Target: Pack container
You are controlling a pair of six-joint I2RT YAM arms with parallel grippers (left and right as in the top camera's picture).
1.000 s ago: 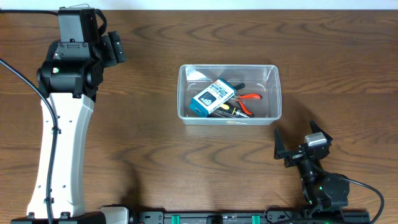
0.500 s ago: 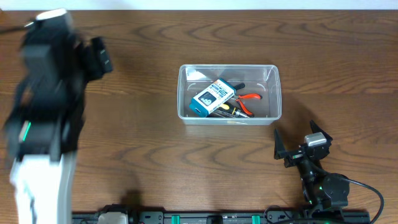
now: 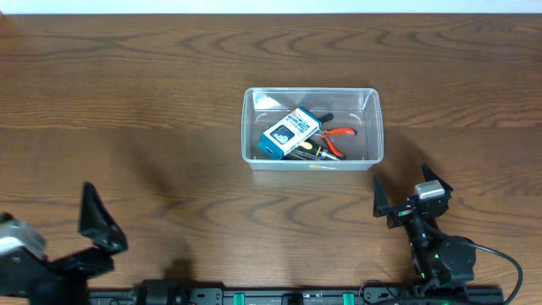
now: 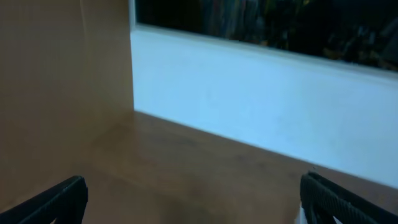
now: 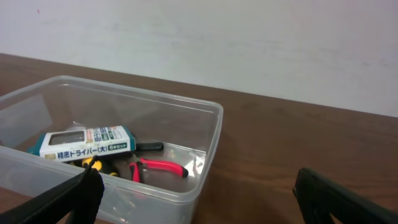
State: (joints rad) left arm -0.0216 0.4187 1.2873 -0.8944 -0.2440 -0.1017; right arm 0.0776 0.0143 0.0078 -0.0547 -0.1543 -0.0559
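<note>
1. The right gripper (image 3: 405,191) was released, its two dark fingers spread wide with nothing between them. It sat low over the table (image 3: 169,127) on the robot's side of the container (image 3: 312,90), just off that bin's near right corner and clear of its wall.
2. The left gripper (image 4: 193,198) was also released and empty. It was well apart from the container, far off its near left side at the table's edge. Its wrist view showed bare wood and a pale wall with a dark glass panel above it.
3. The container, a clear bin, stood upright at mid-table with its long side facing the right gripper.
4. Inside the container, a blue-and-white box (image 3: 290,133) lay tilted across the other tools.
5. Red-handled pliers (image 3: 340,135) lay on the container's floor beside the box, toward the bin's right end.
6. A yellow-and-black handle (image 3: 309,151) showed from under the box, by the container's near wall.
</note>
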